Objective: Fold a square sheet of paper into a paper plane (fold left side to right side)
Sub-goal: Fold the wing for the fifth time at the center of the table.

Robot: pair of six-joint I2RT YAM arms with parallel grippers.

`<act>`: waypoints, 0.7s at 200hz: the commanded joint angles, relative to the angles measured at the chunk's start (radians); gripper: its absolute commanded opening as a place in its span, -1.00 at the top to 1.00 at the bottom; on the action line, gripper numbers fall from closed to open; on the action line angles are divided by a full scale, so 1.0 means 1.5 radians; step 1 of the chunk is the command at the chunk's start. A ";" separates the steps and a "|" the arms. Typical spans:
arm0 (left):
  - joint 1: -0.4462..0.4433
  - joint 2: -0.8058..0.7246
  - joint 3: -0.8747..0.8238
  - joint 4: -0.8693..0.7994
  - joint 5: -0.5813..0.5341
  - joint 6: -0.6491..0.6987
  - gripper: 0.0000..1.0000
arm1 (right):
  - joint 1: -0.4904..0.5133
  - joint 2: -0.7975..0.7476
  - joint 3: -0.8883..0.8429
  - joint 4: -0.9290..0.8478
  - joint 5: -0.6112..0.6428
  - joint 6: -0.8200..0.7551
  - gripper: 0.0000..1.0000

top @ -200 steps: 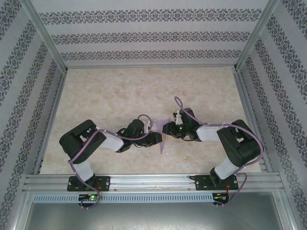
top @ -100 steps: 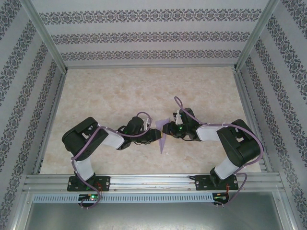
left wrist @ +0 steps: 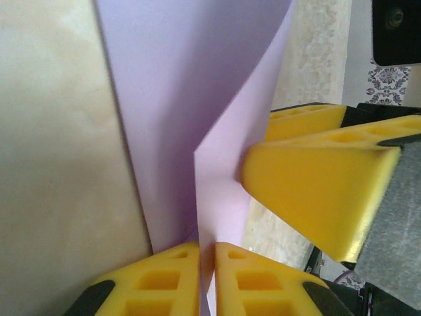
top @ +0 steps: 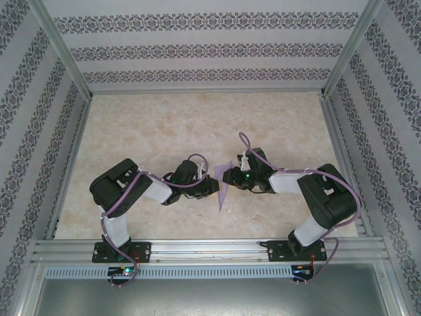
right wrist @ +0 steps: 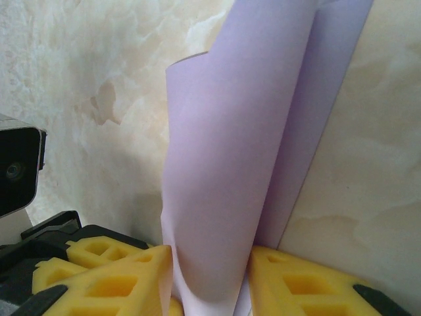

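Observation:
The square sheet of paper [top: 222, 189] is lilac and stands bent over on itself in mid table, between the two arms. In the left wrist view the paper [left wrist: 184, 99] forms a V. One thin edge of it runs down between the yellow fingertips of my left gripper [left wrist: 207, 247], which is shut on it. My left gripper [top: 214, 189] comes in from the left. In the right wrist view the rounded bend of the paper [right wrist: 230, 145] sits between the jaws of my right gripper [right wrist: 210, 253], which stand part open around it. My right gripper [top: 229, 176] meets the sheet from the right.
The marbled beige table top [top: 164, 131] spreads around the arms, walled by patterned panels [top: 197, 49] and aluminium rails [top: 210, 247]. One yellow finger of the right gripper [left wrist: 309, 191] crowds the right of the left wrist view, against the paper.
My left gripper has shut onto the paper's edge, and the left arm has edged slightly right toward the sheet. The right arm and its jaws have not moved.

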 commanded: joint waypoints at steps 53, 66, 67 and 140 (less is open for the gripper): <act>0.009 -0.002 -0.027 0.013 -0.029 0.006 0.87 | 0.021 0.045 0.005 -0.026 0.043 -0.032 0.28; 0.010 -0.009 -0.026 0.002 -0.031 0.012 0.87 | 0.021 0.047 0.009 -0.034 0.046 -0.037 0.28; 0.010 -0.010 -0.026 0.001 -0.030 0.013 0.87 | 0.021 0.047 0.009 -0.035 0.046 -0.037 0.28; 0.013 -0.034 -0.014 -0.069 -0.043 0.049 0.87 | 0.029 0.057 0.029 -0.077 0.066 -0.055 0.28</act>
